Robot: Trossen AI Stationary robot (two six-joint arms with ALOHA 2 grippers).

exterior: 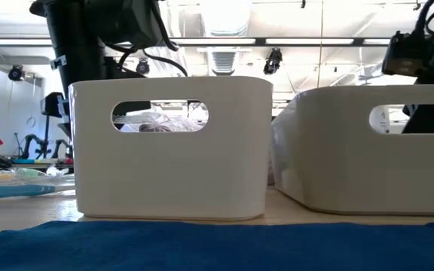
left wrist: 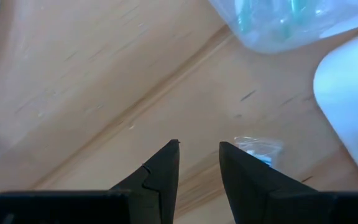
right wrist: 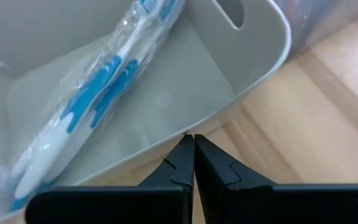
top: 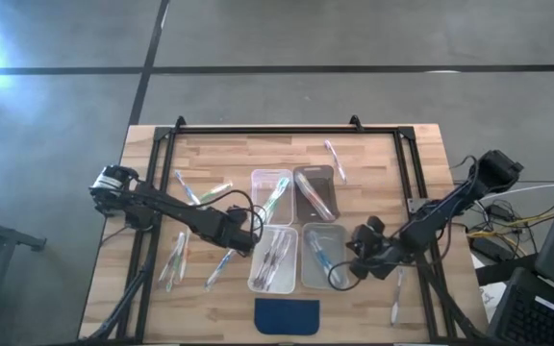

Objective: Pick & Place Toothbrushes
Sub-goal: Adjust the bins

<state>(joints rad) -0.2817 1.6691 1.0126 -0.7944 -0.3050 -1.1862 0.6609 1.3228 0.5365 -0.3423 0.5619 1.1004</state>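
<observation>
Wrapped toothbrushes lie loose on the wooden table: some at the left (top: pixel 173 259), one at the far side (top: pixel 335 160), one at the near right (top: pixel 395 298). Others lie in the four bins. My left gripper (top: pixel 250 236) (left wrist: pixel 199 152) is open just left of the near left bin (top: pixel 272 258), pointing down at bare wood, with a wrapped toothbrush end (left wrist: pixel 257 148) beside one finger. My right gripper (top: pixel 352 269) (right wrist: pixel 194 144) is shut and holds nothing, at the right rim of the near right bin (top: pixel 323 256), where a blue toothbrush (right wrist: pixel 98 93) lies.
A dark blue pad (top: pixel 288 315) lies at the table's near edge, in front of the bins (exterior: pixel 172 147). A black frame (top: pixel 267 132) runs around the work area. The far bins (top: pixel 271 192) (top: pixel 315 190) stand close behind the near ones.
</observation>
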